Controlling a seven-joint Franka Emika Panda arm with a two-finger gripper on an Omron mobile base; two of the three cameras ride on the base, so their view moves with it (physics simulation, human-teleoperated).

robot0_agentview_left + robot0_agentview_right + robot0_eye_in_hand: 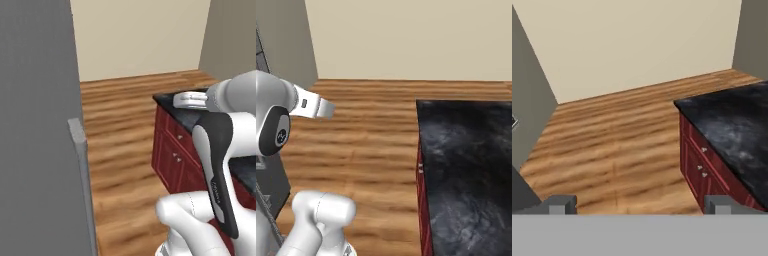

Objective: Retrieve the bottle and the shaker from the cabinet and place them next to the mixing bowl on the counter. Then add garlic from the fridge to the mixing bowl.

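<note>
The gripper (639, 204) hangs spread wide with nothing between its fingertips (561, 204), looking out over wood-plank floor (612, 145) toward a cream wall (637, 45). No writing can be read anywhere. To its right lies the counter (737, 130), black stone with grey marbling (its near corner juts over red drawer fronts (699, 165) with small pale knobs). On the other side stands the grey fridge (35, 130), its long bar handle (82, 180) facing the floor.
</note>
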